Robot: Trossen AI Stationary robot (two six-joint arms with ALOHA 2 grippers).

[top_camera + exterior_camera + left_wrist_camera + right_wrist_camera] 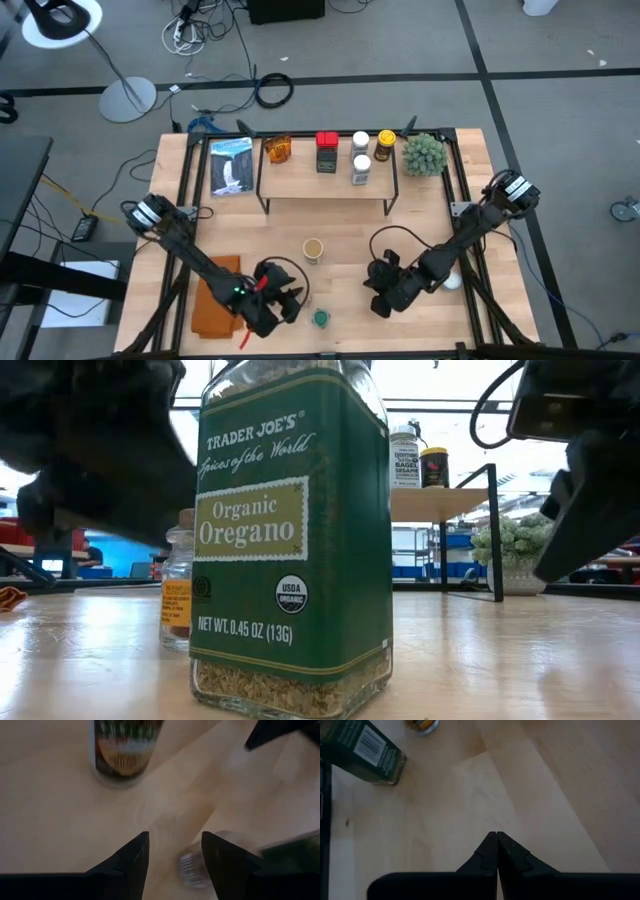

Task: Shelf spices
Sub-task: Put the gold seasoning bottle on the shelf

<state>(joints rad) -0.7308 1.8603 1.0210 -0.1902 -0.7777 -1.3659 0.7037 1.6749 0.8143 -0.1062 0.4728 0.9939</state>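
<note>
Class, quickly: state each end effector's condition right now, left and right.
Left end effector: open, holding nothing, above bare table near the oregano jar.
Right end effector: closed, empty.

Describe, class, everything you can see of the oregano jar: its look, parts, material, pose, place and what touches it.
The oregano jar is a tall, square-sided clear container wrapped in a dark green label reading "Trader Joe's Organic Oregano", with a USDA Organic seal. Dried flakes show at its base. From above it shows a green lid. It stands upright on the wooden table, near the front edge. Nothing grips it; only the tabletop touches it. A smaller jar stands behind it.
</note>
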